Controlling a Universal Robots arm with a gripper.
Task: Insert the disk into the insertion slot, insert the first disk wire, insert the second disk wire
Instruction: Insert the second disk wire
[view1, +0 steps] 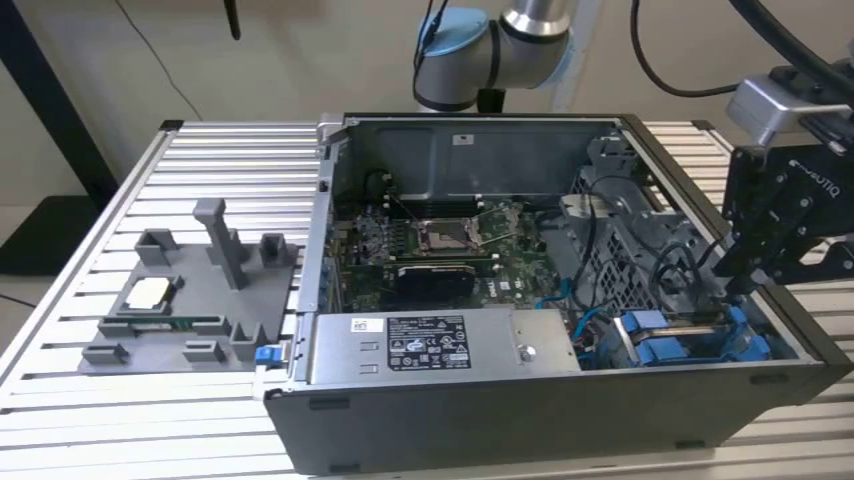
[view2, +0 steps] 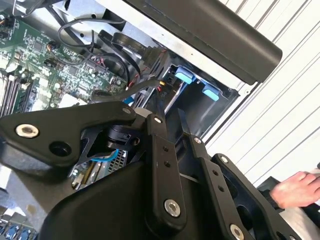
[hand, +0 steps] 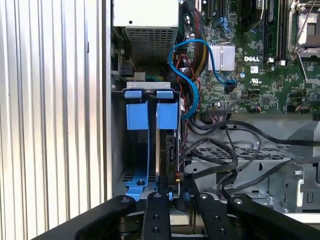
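Open dark grey computer case (view1: 534, 425) sits on a slatted metal table (view1: 227, 170). 1 arm, and its gripper (view1: 734, 285) hangs over the case's front corner on the exterior view's right, reaching down into the drive area. The grip state is part open, with nothing held.

The disk (hand: 167, 117) is already in the insertion slot (hand: 117, 150). It stands on edge, with the blue carrier tab at its outer end. A 2nd blue carrier (hand: 136, 115) sits just beside it in the same bay, with dark space behind that one. In the exterior view the blue carriers show in the bay below the gripper.

In the first wrist view the gripper (hand: 175, 192) is right at the disk's connector end. A black cable's plug (hand: 178, 176) with red wires lies just beside the disk edge, and whether it is seated cannot be told. The second wrist view has the same plug (view2: 162, 82) close to the gripper (view2: 169, 107).

A blue data cable (hand: 187, 75) loops from the motherboard (hand: 260, 60) toward the bay. The grey power-supply box (view1: 427, 345) lies at the case front, on the exterior view's left of the bay. A grey fixture block (view1: 187, 300) sits on the table, right beside the case. A person's hand (view2: 295, 190) shows at the frame edge in the second wrist view, outside the case.
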